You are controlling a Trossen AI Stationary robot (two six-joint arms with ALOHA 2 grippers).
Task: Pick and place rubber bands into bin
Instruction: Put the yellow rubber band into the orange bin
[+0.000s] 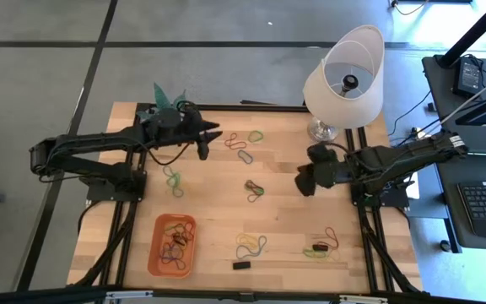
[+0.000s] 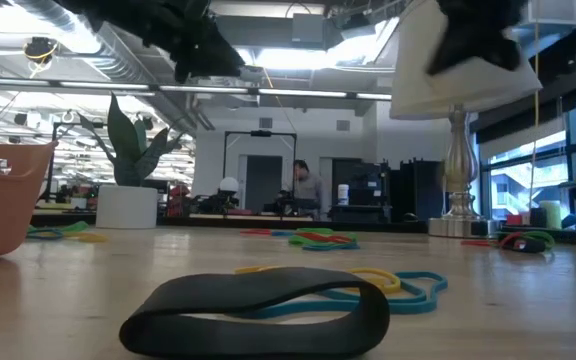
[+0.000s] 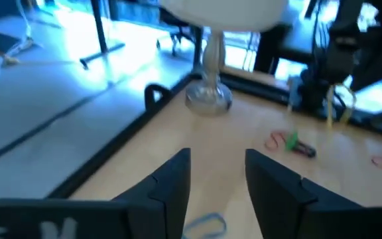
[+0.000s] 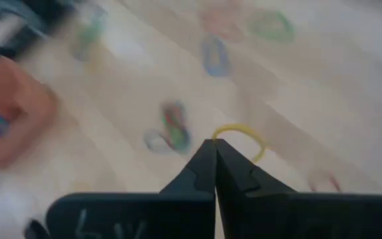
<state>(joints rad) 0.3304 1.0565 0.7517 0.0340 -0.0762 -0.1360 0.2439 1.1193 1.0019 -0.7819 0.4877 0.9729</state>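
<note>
The orange bin (image 1: 173, 247) stands near the table's front left with several rubber bands in it. Loose rubber bands lie on the wood: a far group (image 1: 245, 139), a green one (image 1: 173, 179), a dark cluster (image 1: 255, 189) and two near groups (image 1: 251, 245), (image 1: 323, 247). My left gripper (image 1: 212, 137) hangs open over the far left part, nothing between its fingers (image 3: 217, 159). My right gripper (image 1: 304, 181) hovers right of centre, shut (image 4: 215, 143) on a yellow rubber band (image 4: 244, 129). My right gripper pinches the yellow rubber band at one spot of its loop (image 4: 219, 135), right at the fingertips. The fingers slant down toward the table. The rest of the loop stands out past the tips, clear of the wood.
A white-shaded lamp (image 1: 344, 76) stands at the far right corner, a green plant (image 1: 167, 95) at the far edge behind the left arm. A small black piece (image 1: 241, 265) lies near the front edge. Bare wood lies between the band groups.
</note>
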